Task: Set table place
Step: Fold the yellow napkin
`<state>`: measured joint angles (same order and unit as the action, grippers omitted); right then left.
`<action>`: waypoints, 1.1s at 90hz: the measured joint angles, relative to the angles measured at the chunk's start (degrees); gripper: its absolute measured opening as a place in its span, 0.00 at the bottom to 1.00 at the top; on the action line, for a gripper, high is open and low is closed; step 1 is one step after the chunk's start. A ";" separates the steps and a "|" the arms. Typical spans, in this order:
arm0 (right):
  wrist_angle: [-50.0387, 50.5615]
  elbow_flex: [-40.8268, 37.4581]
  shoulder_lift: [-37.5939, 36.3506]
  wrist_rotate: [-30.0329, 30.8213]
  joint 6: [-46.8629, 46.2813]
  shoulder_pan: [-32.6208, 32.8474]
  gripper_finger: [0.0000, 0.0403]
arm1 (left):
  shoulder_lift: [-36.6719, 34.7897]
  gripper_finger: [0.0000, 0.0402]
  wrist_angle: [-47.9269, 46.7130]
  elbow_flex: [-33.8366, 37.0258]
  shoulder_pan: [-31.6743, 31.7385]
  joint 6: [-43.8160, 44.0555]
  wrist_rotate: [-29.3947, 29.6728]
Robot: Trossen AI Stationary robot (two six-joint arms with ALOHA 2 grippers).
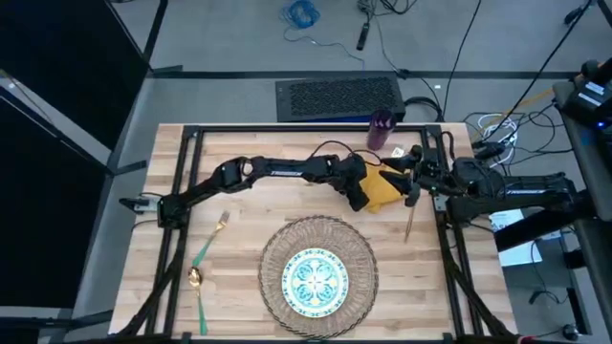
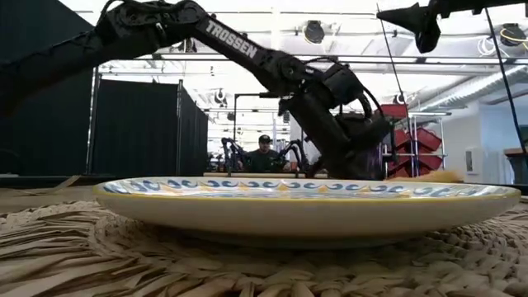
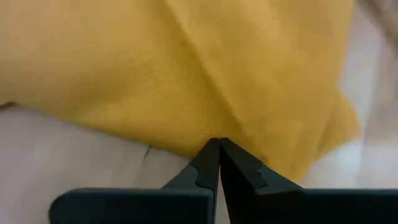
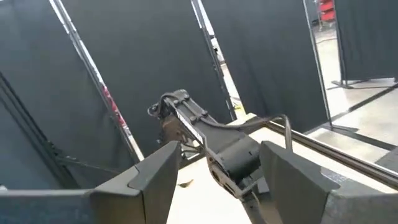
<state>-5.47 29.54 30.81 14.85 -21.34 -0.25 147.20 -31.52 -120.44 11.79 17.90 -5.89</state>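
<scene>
Left gripper (image 3: pixel 219 152), pressed together on the mustard napkin (image 3: pixel 186 68), faces right gripper (image 1: pixel 413 180), spread wide.

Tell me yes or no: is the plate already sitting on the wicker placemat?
Yes. In the high view the blue-green plate lies centred on the round woven placemat, whose wicker rim shows all around it.

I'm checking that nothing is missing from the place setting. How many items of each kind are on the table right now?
Placemat: 1
Plate: 1
Napkin: 1, the left tool shut at its edge
Fork: 1
Spoon: 1
Knife: 1
Cup: 1
Total: 7
</scene>
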 joint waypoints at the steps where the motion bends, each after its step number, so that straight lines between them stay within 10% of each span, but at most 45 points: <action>1: -0.01 0.00 0.01 -0.07 -0.01 0.00 0.52 | -0.25 0.00 -0.50 0.00 -0.01 -0.25 0.45; 35: -0.12 0.00 0.00 -1.79 -0.21 0.04 0.52 | -6.10 0.00 -28.79 0.48 0.18 -7.82 22.72; 52: 0.03 0.00 0.02 -1.77 -0.04 0.04 0.52 | -9.52 0.00 -36.87 0.75 0.29 -9.66 24.04; 76: 0.11 0.00 0.02 -2.16 -0.02 0.04 0.52 | -22.48 0.00 -36.52 6.29 0.55 -13.07 25.94; 99: 2.17 0.00 0.03 -3.12 -0.21 0.07 0.52 | -46.84 0.00 -20.26 31.24 2.41 -12.78 20.67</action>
<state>-3.30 29.54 30.84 11.73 -21.55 -0.19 100.37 -51.79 -89.20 14.19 5.11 14.77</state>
